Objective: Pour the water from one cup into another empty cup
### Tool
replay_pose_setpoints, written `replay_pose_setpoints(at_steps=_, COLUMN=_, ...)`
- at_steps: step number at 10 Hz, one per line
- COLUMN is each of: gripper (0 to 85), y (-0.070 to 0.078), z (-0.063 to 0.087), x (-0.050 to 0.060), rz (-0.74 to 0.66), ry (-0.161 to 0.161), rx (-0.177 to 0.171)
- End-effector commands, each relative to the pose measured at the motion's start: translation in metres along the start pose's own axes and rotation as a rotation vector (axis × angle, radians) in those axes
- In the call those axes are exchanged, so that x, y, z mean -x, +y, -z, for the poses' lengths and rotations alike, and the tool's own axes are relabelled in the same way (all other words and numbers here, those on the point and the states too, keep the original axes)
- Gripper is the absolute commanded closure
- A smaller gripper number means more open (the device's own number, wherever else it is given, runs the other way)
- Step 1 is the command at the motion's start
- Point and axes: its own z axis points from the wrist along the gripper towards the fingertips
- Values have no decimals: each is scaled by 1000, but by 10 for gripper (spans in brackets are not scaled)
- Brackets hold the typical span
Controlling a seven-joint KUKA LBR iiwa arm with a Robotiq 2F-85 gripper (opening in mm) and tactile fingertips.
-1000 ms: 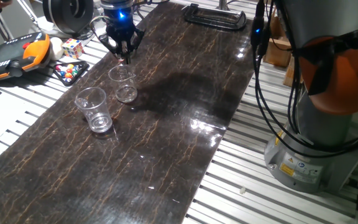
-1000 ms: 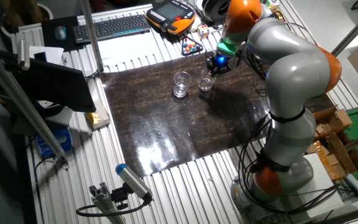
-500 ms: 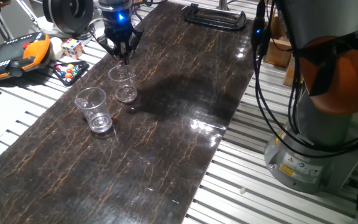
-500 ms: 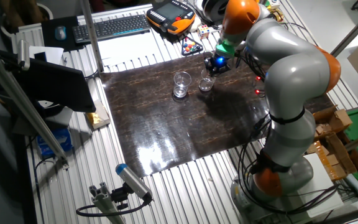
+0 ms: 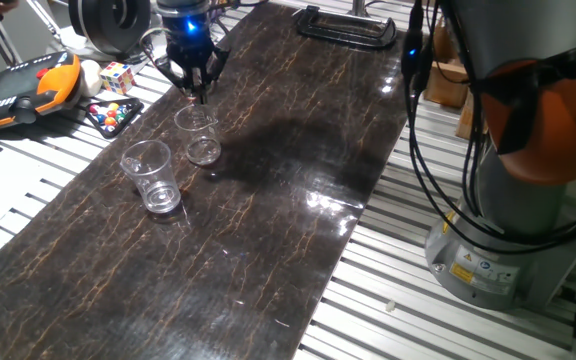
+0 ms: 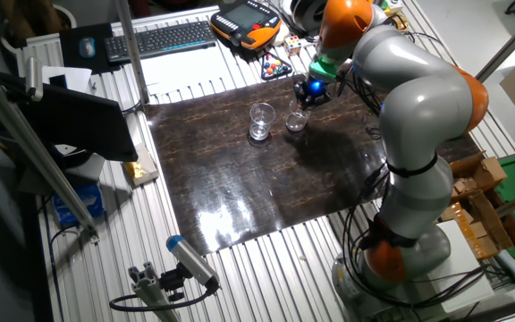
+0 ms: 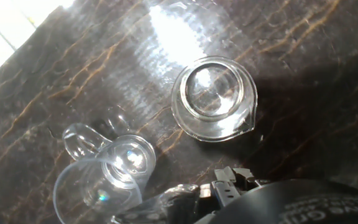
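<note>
Two clear cups (image 5: pixel 150 176) (image 5: pixel 199 136), both upright.

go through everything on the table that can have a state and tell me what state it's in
Taller clear tumbler: upright on the dark mat, free of the gripper; water too faint to confirm.
Shorter clear cup: upright, just below the gripper, not held.
Gripper: above the shorter cup, holding nothing; fingers shut.
Rubik's cube: scrambled, resting off the mat.

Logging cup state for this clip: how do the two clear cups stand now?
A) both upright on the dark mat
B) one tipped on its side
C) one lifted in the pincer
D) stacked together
A: the taller cup and the shorter cup both stand upright, apart, on the dark mat, with the pincer above.
</note>
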Motion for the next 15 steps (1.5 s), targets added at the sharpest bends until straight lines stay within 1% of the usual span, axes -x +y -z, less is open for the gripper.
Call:
replay_pose_setpoints(at_steps=1, gripper=843, y=-1, z=0, x=0, rz=-49, ry=21, rx=17)
replay_pose_setpoints(at_steps=2, gripper=843, y=-1, z=0, x=0, rz=-95, ry=4, rx=38)
replay_pose_setpoints(at_steps=3, gripper=843, y=-1, z=0, x=0, rz=-89, ry=-7, rx=38)
replay_pose_setpoints(at_steps=5, gripper=837, y=-2, z=1, x=-1, rz=-90, ry=-6, rx=54)
replay_pose_setpoints(at_steps=7, gripper=810, y=-2, z=3, x=-2, rz=-67, ry=-11, rx=63)
replay_pose_setpoints(at_steps=8, gripper=810, y=-1, z=2, x=-2, rz=-62, ry=-10, rx=66)
replay_pose_setpoints(at_steps=9, gripper=843, y=1, z=0, x=-2, rz=-85, ry=-31, rx=55)
replay_pose_setpoints(at_steps=11, gripper=843, y=4, z=-1, x=-1, rz=-125, ry=-89, rx=9)
replay_pose_setpoints(at_steps=13, gripper=843, y=6, z=-6, x=3, rz=-139, ry=-104, rx=10)
replay_pose_setpoints(at_steps=15, gripper=843, y=7, z=-10, x=5, rz=-150, ry=-123, rx=-6)
